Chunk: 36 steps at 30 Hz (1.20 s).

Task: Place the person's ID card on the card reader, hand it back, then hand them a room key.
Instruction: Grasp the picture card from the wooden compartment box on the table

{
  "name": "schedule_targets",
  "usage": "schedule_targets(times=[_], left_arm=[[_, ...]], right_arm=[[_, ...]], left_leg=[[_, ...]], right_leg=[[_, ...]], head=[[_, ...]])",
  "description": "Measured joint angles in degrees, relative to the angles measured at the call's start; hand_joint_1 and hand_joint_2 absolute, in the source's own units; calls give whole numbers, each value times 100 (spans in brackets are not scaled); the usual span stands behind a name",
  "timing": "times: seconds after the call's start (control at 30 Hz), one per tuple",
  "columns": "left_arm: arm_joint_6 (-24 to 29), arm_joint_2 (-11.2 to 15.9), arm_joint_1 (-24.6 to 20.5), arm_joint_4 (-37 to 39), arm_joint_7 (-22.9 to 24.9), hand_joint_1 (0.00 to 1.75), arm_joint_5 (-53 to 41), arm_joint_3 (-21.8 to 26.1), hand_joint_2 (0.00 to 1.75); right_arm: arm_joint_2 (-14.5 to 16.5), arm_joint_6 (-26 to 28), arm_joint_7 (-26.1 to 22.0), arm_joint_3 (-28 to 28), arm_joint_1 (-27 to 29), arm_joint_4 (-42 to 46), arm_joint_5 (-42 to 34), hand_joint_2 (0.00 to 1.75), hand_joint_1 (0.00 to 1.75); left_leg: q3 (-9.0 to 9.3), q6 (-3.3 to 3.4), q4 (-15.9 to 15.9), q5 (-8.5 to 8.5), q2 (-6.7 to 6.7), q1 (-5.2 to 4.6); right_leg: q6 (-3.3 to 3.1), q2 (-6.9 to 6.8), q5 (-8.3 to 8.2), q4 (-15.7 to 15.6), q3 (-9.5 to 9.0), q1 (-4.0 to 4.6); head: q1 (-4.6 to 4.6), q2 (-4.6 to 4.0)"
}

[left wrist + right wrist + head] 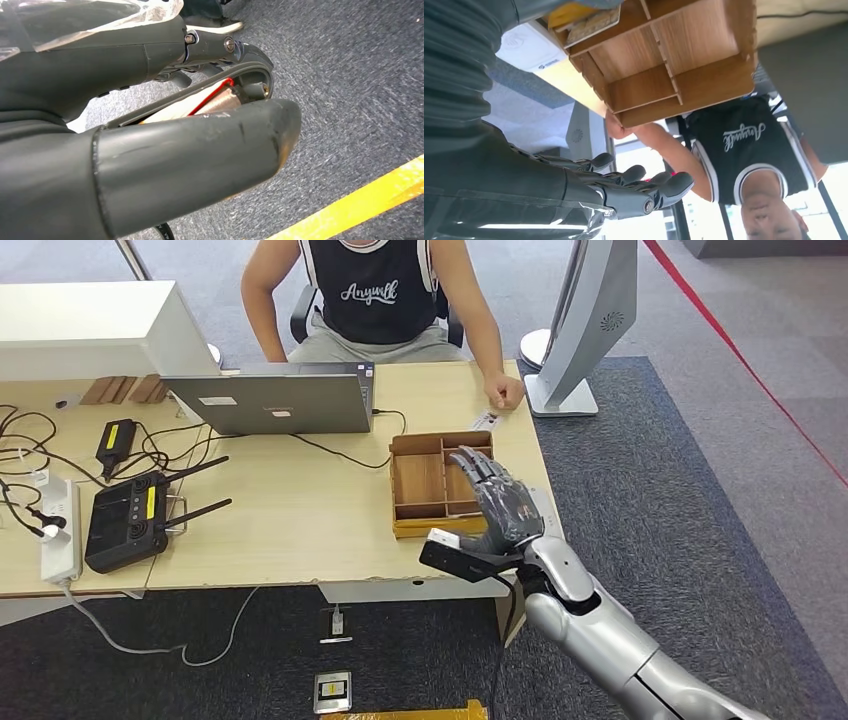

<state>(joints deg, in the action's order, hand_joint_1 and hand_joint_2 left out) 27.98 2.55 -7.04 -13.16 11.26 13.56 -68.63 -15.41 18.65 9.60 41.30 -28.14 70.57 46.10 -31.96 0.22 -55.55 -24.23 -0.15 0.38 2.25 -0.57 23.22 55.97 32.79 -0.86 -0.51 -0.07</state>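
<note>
A small light card (pixel 484 421) lies on the desk by the person's fist (pixel 505 392), just beyond the wooden compartment tray (pixel 420 480). My right hand (pixel 500 505) hovers over the tray's right side, fingers stretched out and apart, holding nothing. In the right wrist view the same fingers (pixel 644 187) are spread in the air beside the tray (pixel 684 65). A card (pixel 591 25) lies in one tray compartment. The white card reader (pixel 531 47) sits against the tray. My left hand (pixel 190 150) hangs over the carpet, and I see nothing in it.
A person in a black top (pixel 375 290) sits across the desk. A laptop (pixel 270 400), a black remote controller, a power strip (pixel 60 530) and cables cover the desk's left half. A white monitor stand (pixel 575 330) rises at the right corner.
</note>
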Motion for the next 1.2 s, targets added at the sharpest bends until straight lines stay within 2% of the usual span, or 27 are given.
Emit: schedule_targets(times=[0.17,0.67,1.2], left_arm=[[-7,-20,-3,-7,-31,0,-78,0,0],[-38,-38,-4,-13,-97,0,-170,-11,0],[-40,-38,-6,-37,-161,0,-244,-20,0]], right_arm=[[118,293,49,-16,-95,-401,139,175,0],[185,107,49,-103,-189,-1267,81,175,0],[186,243,-43,-202,-246,-1799,-129,175,0]], left_leg=[[0,0,0,0,0,0],[-1,0,0,0,0,0],[-1,0,0,0,0,0]], right_leg=[[0,0,0,0,0,0],[0,0,0,0,0,0],[0,0,0,0,1,0]], head=[[0,0],[0,0],[1,0]])
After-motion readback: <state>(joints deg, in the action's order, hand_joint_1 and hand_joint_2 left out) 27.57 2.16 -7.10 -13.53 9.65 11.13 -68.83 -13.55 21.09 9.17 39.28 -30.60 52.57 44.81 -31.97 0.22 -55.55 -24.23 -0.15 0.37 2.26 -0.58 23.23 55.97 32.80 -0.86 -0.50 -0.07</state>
